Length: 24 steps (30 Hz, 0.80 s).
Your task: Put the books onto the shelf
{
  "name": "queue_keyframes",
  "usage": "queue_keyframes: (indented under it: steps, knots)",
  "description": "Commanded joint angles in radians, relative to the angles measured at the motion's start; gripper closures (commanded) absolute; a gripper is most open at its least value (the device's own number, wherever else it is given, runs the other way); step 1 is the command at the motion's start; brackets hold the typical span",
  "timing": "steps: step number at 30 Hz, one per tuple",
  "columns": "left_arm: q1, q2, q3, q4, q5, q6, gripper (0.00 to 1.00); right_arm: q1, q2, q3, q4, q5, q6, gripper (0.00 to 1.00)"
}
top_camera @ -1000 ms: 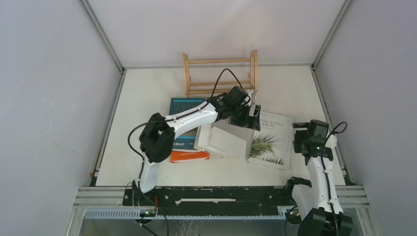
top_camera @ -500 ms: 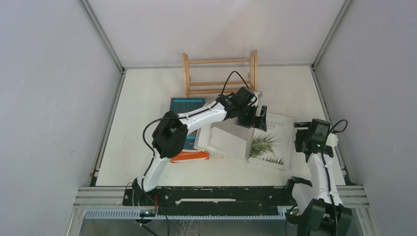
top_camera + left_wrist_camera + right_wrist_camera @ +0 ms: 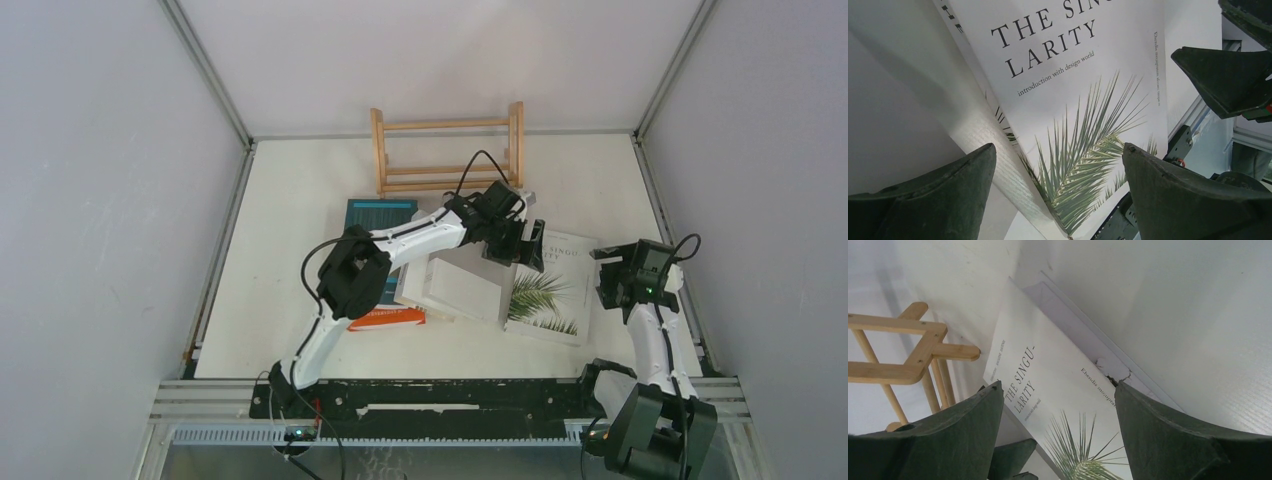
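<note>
The light-wood shelf (image 3: pixel 447 150) stands at the back of the table with nothing on it. In front of it lie the books: a teal one (image 3: pixel 372 213), an orange one (image 3: pixel 385 318), a white one (image 3: pixel 458 287) and the white palm-leaf "The Singularity" (image 3: pixel 553 290). My left gripper (image 3: pixel 520 248) hangs open over the palm-leaf book's (image 3: pixel 1073 95) upper left corner, holding nothing (image 3: pixel 1059 146). At that book's right edge, my right gripper (image 3: pixel 606 278) also stands open and empty (image 3: pixel 1058 384). The book's own pages and back cover show under the palm-leaf cover (image 3: pixel 1048 365).
The white book (image 3: pixel 893 100) lies to the left of the palm-leaf book. Grey walls close in the table on three sides. The shelf's right post (image 3: pixel 913 352) stands just beyond the books. The metal base rail (image 3: pixel 450 395) runs along the near edge.
My left gripper has come down lower over the palm-leaf book's upper left corner. My right wrist has stayed beside that book's right edge. Both stay open.
</note>
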Motion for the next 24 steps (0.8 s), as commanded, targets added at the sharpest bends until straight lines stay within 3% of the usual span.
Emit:
queue_keyframes:
  steps: [1, 24]
  knots:
    - [0.005, 0.019, 0.069, 0.038, 0.049, -0.005, 0.00, -0.014, -0.013, 0.055, 0.042, -0.043, -0.066, 0.12]
    - [0.020, 0.089, 0.119, 0.066, 0.129, -0.017, 0.01, -0.020, 0.128, 0.072, 0.019, -0.074, -0.175, 0.10]
